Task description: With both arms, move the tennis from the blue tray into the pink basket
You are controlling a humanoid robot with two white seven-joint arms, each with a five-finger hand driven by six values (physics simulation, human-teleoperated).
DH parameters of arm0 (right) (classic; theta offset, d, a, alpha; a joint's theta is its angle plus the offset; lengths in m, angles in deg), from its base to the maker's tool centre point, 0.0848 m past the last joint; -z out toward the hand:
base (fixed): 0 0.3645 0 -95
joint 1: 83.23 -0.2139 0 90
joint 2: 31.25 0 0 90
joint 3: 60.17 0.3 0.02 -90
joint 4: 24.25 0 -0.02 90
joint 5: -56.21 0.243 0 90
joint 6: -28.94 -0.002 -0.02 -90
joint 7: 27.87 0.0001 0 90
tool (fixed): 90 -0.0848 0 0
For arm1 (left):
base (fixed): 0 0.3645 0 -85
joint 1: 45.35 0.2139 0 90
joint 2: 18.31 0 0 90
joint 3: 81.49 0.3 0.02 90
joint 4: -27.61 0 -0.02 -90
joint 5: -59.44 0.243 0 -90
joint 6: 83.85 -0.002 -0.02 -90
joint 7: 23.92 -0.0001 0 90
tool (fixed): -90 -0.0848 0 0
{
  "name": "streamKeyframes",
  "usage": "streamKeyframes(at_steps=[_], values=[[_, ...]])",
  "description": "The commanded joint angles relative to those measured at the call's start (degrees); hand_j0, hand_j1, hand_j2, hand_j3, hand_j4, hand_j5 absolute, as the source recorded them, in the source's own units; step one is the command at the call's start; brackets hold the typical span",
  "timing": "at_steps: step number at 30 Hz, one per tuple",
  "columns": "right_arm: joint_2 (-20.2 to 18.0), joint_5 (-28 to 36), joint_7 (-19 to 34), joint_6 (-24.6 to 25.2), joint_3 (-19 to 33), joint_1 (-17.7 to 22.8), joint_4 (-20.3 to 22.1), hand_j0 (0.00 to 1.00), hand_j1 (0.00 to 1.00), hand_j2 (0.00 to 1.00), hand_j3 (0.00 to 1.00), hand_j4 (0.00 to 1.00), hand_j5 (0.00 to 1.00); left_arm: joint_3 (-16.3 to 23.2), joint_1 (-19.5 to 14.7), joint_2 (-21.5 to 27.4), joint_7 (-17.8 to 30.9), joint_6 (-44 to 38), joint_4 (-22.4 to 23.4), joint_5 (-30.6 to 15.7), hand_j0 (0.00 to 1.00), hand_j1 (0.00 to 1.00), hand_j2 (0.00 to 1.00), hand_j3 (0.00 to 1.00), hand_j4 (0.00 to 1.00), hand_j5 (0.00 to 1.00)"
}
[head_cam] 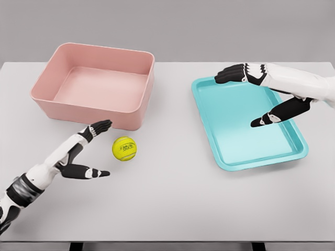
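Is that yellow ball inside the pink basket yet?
No. The tennis ball lies on the table, just in front of the pink basket, near the open left hand.

A yellow tennis ball (pixel 124 148) sits on the white table (pixel 172 204), just in front of the pink basket (pixel 95 86). My left hand (pixel 84 154) is beside the ball with its fingers spread, not touching it. My right hand (pixel 261 97) floats over the blue tray (pixel 246 123) with fingers open too. The tray lies to the right of the basket.
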Motion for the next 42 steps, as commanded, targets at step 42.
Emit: streamKeyframes(at_steps=[42], values=[[0.38, 0.47, -0.03, 0.17, -0.41, 0.35, 0.11, 1.0, 1.0, 1.0, 1.0, 1.0, 1.0, -0.6, -1.14, -3.6, -0.09, -15.94, 0.78, -0.29, 0.94, 0.94, 0.94, 0.94, 0.94, 0.94]])
